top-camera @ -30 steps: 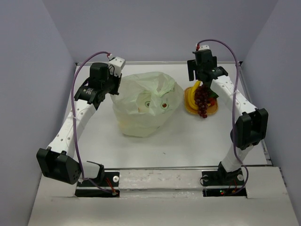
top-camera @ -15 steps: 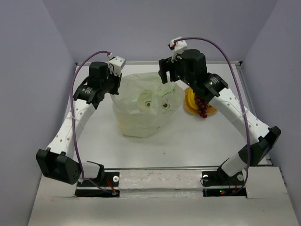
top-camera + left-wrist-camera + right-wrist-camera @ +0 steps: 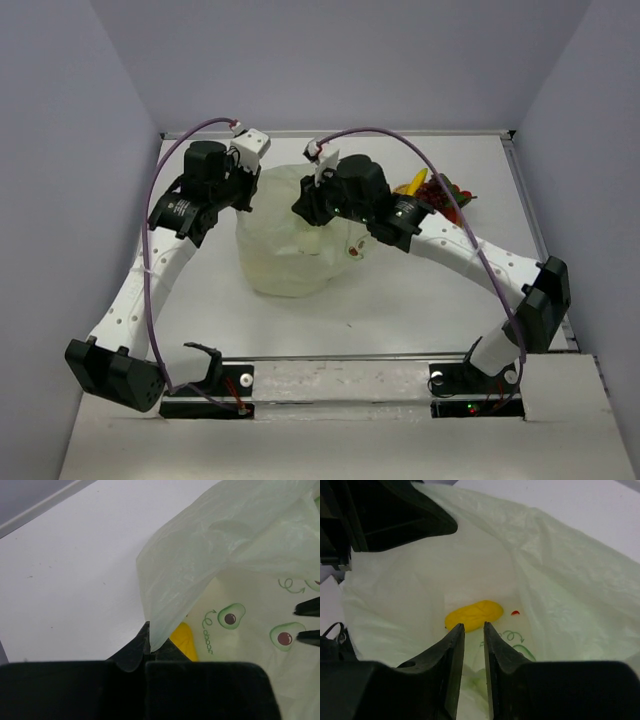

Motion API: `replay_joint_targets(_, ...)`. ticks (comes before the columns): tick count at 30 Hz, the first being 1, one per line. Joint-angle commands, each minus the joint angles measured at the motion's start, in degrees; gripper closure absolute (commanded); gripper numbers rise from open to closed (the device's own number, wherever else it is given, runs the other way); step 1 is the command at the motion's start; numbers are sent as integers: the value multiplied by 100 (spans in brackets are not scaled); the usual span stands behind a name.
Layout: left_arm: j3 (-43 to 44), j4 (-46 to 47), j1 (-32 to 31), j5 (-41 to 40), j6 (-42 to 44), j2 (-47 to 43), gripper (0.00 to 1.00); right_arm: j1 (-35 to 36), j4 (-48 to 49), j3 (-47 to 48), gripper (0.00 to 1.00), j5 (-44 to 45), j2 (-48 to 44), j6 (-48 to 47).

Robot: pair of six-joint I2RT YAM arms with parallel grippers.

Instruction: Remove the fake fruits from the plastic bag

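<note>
the white table (image 3: 400, 300) carries the pale green plastic bag (image 3: 285, 255), slumped left of centre with its mouth open upward. the left gripper (image 3: 146, 642) is clamped on the bag's rim. the right gripper (image 3: 473, 626) hangs in the bag's mouth, fingers a narrow gap apart, holding nothing. a banana and red fruits (image 3: 440, 187) lie outside, right of the bag. a yellow oblong fruit (image 3: 472, 615) lies inside the bag, just past the right fingertips.
</note>
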Motion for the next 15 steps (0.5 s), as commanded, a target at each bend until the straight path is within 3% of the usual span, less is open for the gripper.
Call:
replay_joint_targets(1, 6, 47, -44, 157, -11, -66, 100, 367, 444, -237, 73, -98, 278, 260)
replay_joint_targets(6, -11, 30, -35, 236, -90, -83, 100, 719, 488, -441, 69, -81, 708, 550)
replay_joint_targets(7, -38, 30, -35, 262, -99, -83, 100, 719, 505, -450, 66, -72, 823, 664)
replay_joint_targets(8, -55, 30, -35, 306, -116, -92, 100, 719, 514, -389, 57, 111, 937, 744)
replay_joint_targets(10, -134, 21, -44, 516, -222, -127, 100, 719, 514, -240, 54, 331, 1350, 972)
replay_joint_targets(15, -441, -40, -35, 991, -450, -390, 100, 719, 523, 393, 33, 1333, 2106, 1875)
